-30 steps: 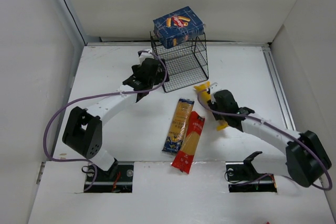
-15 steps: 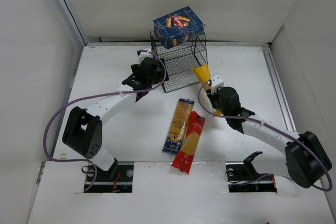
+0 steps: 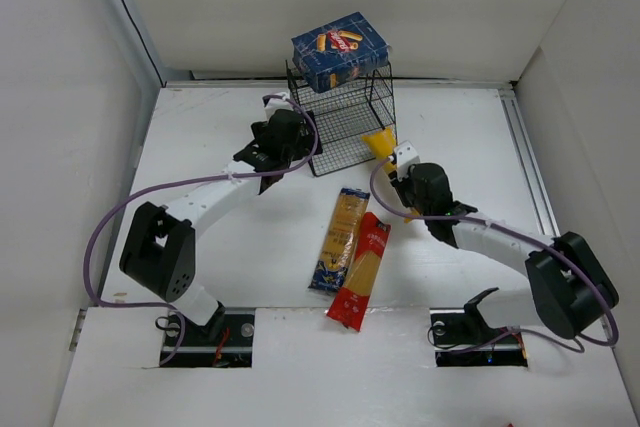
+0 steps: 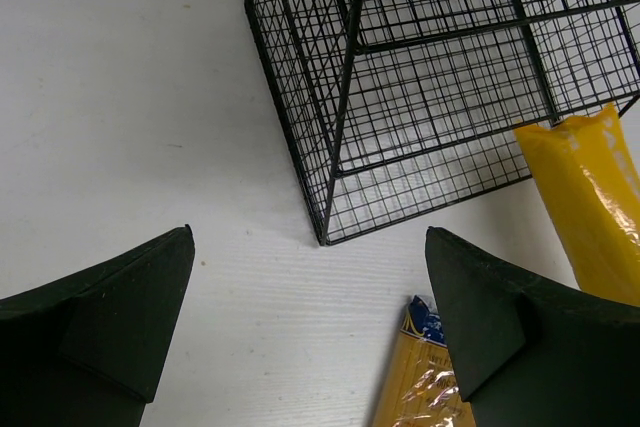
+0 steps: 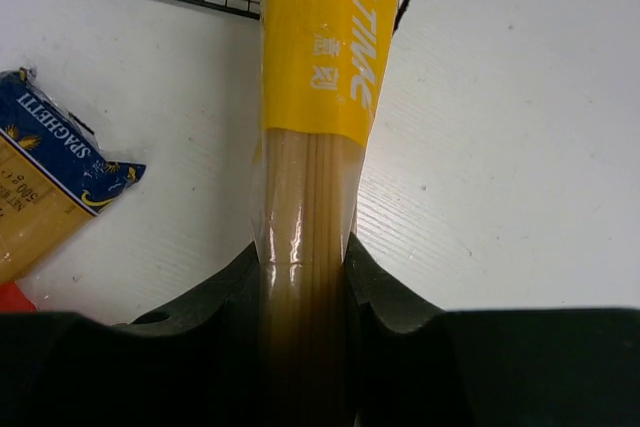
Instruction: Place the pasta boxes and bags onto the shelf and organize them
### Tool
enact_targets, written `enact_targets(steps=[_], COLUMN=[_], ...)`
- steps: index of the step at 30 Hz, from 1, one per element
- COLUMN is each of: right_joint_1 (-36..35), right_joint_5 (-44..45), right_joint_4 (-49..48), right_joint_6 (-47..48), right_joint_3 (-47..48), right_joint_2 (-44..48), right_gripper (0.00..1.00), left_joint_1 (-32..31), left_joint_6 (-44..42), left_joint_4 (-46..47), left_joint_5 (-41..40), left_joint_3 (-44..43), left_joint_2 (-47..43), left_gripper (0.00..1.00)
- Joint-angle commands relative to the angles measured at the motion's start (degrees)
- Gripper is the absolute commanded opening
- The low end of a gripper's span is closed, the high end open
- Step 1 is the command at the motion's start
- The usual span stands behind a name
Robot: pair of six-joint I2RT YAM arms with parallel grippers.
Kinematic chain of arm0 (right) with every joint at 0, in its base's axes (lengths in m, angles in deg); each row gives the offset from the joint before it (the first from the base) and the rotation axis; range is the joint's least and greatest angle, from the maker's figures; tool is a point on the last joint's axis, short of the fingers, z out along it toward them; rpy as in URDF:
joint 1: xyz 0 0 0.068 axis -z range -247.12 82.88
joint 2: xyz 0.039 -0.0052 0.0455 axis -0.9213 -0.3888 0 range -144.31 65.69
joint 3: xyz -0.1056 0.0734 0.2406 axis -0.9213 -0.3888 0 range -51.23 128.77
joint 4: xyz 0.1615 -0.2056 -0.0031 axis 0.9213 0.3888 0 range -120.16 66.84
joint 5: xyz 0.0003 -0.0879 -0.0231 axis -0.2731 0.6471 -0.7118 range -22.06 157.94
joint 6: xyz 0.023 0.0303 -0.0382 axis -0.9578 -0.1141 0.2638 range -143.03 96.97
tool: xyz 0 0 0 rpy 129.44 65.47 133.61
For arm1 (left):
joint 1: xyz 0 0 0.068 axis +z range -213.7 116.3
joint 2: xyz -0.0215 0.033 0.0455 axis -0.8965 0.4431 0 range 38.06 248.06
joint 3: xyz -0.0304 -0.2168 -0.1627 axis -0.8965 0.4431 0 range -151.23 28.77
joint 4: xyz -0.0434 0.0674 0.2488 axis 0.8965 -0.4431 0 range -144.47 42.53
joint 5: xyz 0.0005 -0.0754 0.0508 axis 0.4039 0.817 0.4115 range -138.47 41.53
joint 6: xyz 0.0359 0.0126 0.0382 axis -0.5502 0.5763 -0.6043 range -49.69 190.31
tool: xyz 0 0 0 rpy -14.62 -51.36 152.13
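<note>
The black wire shelf (image 3: 350, 117) stands at the back middle, with the dark blue pasta box (image 3: 340, 50) lying tilted on its top. My right gripper (image 3: 403, 172) is shut on the yellow spaghetti bag (image 5: 322, 67), whose far end (image 3: 380, 141) reaches the shelf's front right corner. The orange-tan bag with a dark blue end (image 3: 341, 237) and the red bag (image 3: 362, 269) lie side by side on the table. My left gripper (image 3: 268, 152) is open and empty, just left of the shelf's front corner (image 4: 325, 237).
White walls close in the table on the left, back and right. The shelf's lower tiers hold nothing that I can see. Cables loop along both arms.
My right gripper has carried the yellow bag up and leftward, turning it so its far end points at the shelf's front right corner. The left arm has not moved.
</note>
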Motion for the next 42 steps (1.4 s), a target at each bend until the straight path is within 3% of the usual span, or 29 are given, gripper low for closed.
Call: enact_targets(steps=[1,11,27,29,30,31,32,36,42], right_joint_1=[0.7,0.7,2.2,2.2,2.2,2.2,2.2,1.5,-4.2], right_joint_5=[-0.5,-1.7,-4.8,-4.8,-4.8,-4.8,-4.8,-0.8,6.2], right_joint_4=[-12.7,-20.8,-35.0,-35.0,-35.0,-34.3,-33.7,-28.2,-3.0], right_joint_6=[1.1,1.6,5.1,4.6,4.6,4.6,4.0,4.0,-8.9], right_joint_3=[5.1,6.3,24.3,25.1,25.8,25.8,25.8,22.3,12.6], right_joint_2=[-0.3,-7.2,-31.1,-32.4,-33.0,-33.0,-33.0,-27.8,-6.4], right_gripper=[0.00,0.00,0.00,0.16,0.29,0.59,0.99,0.99,0.99], left_joint_1=[0.2,0.2,0.2,0.2,0.2,0.2,0.2,0.2,0.2], left_joint_6=[-0.9,-0.9,-0.3,-0.3,-0.3,-0.3,0.2,0.7,3.1], left_joint_4=[1.9,1.9,-2.5,-2.5,-2.5,-2.5,-3.1,-4.4,-6.1], left_joint_5=[-0.1,-0.1,1.6,1.6,2.1,2.1,2.1,2.1,2.7], left_joint_3=[-2.2,-0.5,4.0,5.5,5.5,5.5,5.5,6.0,9.2], left_joint_2=[0.2,-0.3,-7.2,-8.3,-9.0,-9.0,-9.7,-10.2,-14.5], left_gripper=[1.00,1.00,1.00,1.00,1.00,1.00,1.00,1.00,1.00])
